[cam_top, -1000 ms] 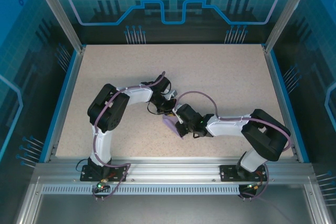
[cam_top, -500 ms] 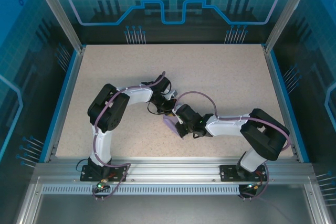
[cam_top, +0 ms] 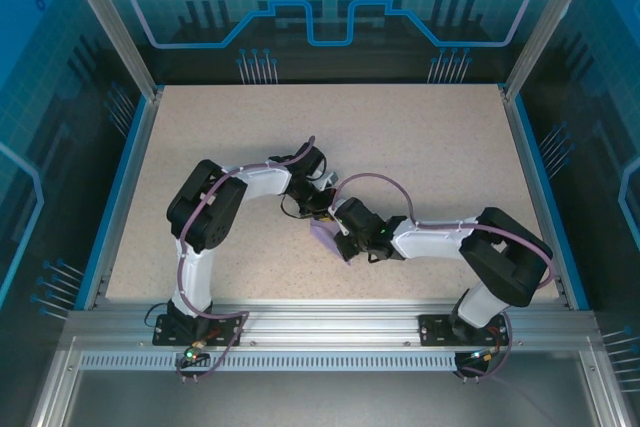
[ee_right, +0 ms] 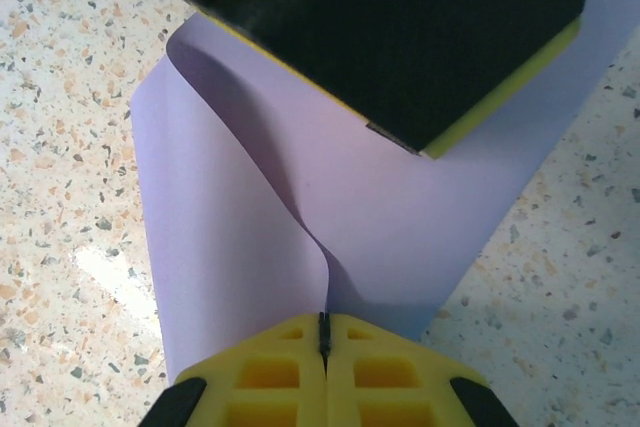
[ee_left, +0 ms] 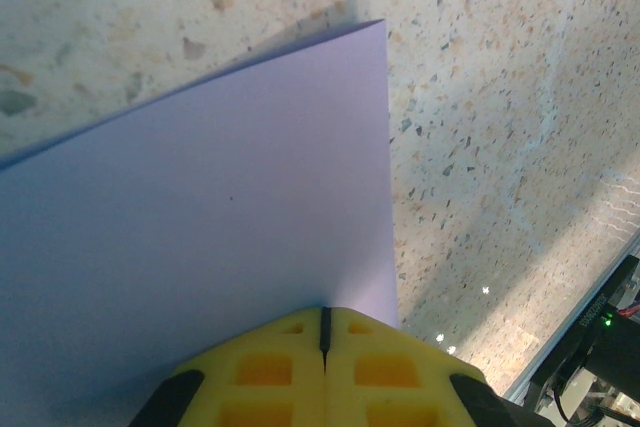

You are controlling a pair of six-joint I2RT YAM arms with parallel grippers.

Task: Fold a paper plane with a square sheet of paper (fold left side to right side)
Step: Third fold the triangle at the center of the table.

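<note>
The square sheet of paper (cam_top: 323,240) is lavender and lies mid-table between both arms. In the left wrist view the sheet (ee_left: 220,207) spreads out flat from my left gripper (ee_left: 324,319), whose yellow jaws are shut and press down on top of it. In the right wrist view the sheet (ee_right: 220,237) is lifted and curls in an S-shaped bend. My right gripper (ee_right: 324,325) is shut on the raised edge of that bend. A black, yellow-padded finger (ee_right: 400,47) of the left gripper presses on the paper's far part. From above, the left gripper (cam_top: 322,213) and the right gripper (cam_top: 343,241) almost touch.
The speckled beige tabletop (cam_top: 420,147) stretches around the arms, bounded by a blue rim (cam_top: 125,187) and aluminium posts. The metal rail (cam_top: 330,322) with both arm bases runs along the near edge. Purple cables loop over both arms.
The right gripper has stayed where it was, still holding its edge of the paper. Both grippers are unchanged.
</note>
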